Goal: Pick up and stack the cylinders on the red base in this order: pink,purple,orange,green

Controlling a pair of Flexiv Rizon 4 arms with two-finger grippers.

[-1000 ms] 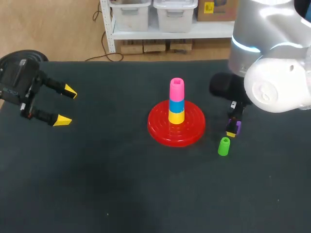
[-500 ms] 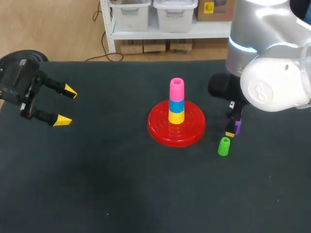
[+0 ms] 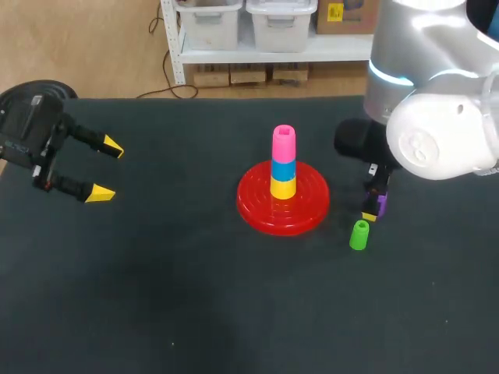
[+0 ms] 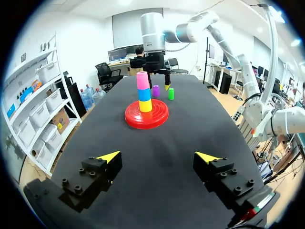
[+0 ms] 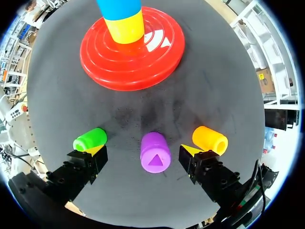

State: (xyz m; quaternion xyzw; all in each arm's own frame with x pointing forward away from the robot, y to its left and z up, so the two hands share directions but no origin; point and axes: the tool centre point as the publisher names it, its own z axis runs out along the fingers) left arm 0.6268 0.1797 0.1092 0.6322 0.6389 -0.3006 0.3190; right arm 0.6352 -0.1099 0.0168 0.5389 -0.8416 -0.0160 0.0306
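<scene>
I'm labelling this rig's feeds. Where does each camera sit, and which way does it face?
Head view: fixed above and behind, looking down on the table; the left gripper and right arm show.
Left wrist view: on the left wrist, facing across the table at the red base; its open gripper shows.
Right wrist view: on the right wrist, facing down at the purple cylinder between the open fingers of the right gripper.
Shared: all three show the red base; both wrist views catch the purple cylinder.

Glossy plastic red base (image 5: 132, 53), matt table (image 3: 156, 296)
</scene>
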